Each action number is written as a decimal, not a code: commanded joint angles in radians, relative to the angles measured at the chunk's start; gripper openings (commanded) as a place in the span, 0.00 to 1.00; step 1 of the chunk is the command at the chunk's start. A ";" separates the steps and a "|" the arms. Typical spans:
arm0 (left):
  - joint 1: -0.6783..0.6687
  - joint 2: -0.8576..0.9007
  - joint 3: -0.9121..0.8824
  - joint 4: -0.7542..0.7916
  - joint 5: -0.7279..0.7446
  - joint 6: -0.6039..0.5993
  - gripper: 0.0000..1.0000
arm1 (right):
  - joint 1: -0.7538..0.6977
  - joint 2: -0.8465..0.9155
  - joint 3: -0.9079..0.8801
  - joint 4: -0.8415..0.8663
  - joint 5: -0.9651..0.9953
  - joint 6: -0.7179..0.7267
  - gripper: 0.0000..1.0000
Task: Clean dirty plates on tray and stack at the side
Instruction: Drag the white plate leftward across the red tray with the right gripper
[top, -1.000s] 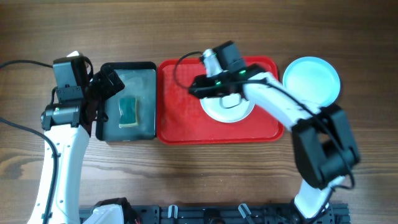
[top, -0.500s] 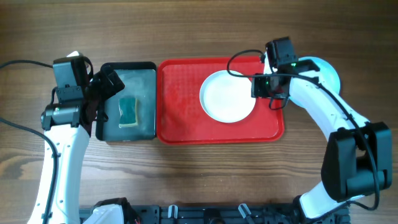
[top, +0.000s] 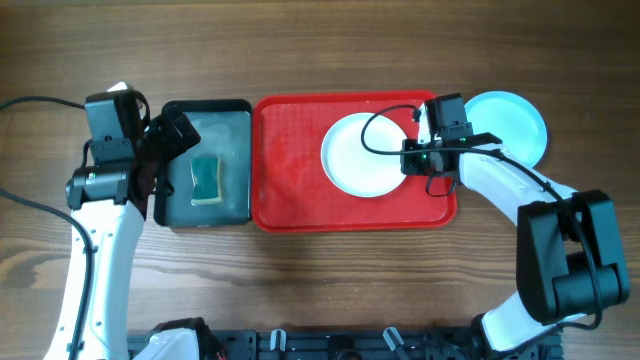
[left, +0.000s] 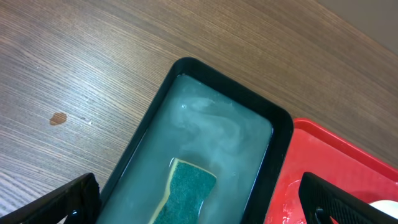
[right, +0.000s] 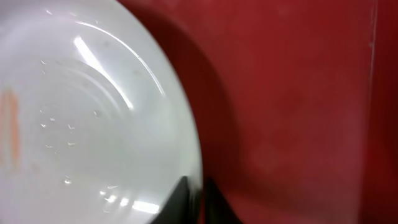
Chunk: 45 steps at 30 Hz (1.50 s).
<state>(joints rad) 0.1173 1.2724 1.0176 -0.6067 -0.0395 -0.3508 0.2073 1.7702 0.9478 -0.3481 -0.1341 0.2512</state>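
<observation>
The white plate (top: 362, 155) lies in the right half of the red tray (top: 290, 190). My right gripper (top: 408, 160) is at the plate's right rim. In the right wrist view its fingers (right: 196, 199) are pinched shut on the edge of the white plate (right: 81, 112), with the red tray (right: 292, 93) beneath. A pale turquoise plate (top: 510, 122) sits on the table to the right of the tray; I cannot tell if another lies under it. My left gripper (top: 172, 135) hangs open and empty over the black tray.
A black tray (top: 240, 110) of cloudy water stands left of the red tray and holds a green sponge (top: 206, 178). In the left wrist view the sponge (left: 186, 193) lies between my open fingers, inside the black rim (left: 283, 134).
My right gripper moved from over the plate's left side to the plate's right rim and closed on it. The left arm has not moved.
</observation>
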 joint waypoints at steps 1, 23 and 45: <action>0.003 0.000 0.011 0.000 0.004 -0.010 1.00 | 0.003 0.006 -0.006 0.043 -0.082 0.045 0.04; 0.003 0.000 0.011 0.000 0.004 -0.010 1.00 | 0.222 0.006 -0.006 0.171 -0.143 0.381 0.04; 0.003 0.000 0.011 0.000 0.004 -0.010 1.00 | 0.222 0.006 -0.006 0.145 -0.180 0.381 0.12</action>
<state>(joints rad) 0.1173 1.2724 1.0176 -0.6071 -0.0395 -0.3511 0.4294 1.7702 0.9447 -0.1978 -0.2920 0.6262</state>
